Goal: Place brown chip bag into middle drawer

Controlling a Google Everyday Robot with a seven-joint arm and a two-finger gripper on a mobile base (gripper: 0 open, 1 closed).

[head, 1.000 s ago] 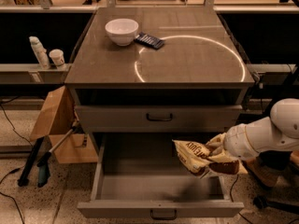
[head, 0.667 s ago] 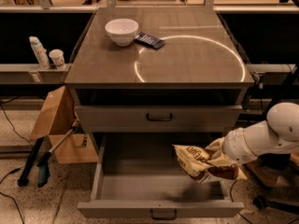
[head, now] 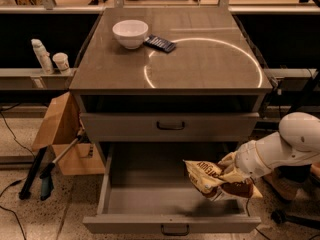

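The brown chip bag (head: 212, 178), tan-yellow with a dark brown panel, hangs over the right side of the middle drawer (head: 165, 223), which is pulled out. My gripper (head: 234, 175) comes in from the right on a white arm and is shut on the bag's right end. The bag hovers above the drawer floor and casts a shadow on it. The drawer front with its small dark handle (head: 175, 230) faces me at the bottom of the view.
Above the open drawer is a closed grey drawer front (head: 170, 126). On the cabinet top stand a white bowl (head: 130, 33) and a flat dark blue packet (head: 160, 43). A cardboard box (head: 62, 136) and tools lie on the floor to the left.
The arm and bag have sunk a little lower over the drawer's right side, drifting slightly toward its front.
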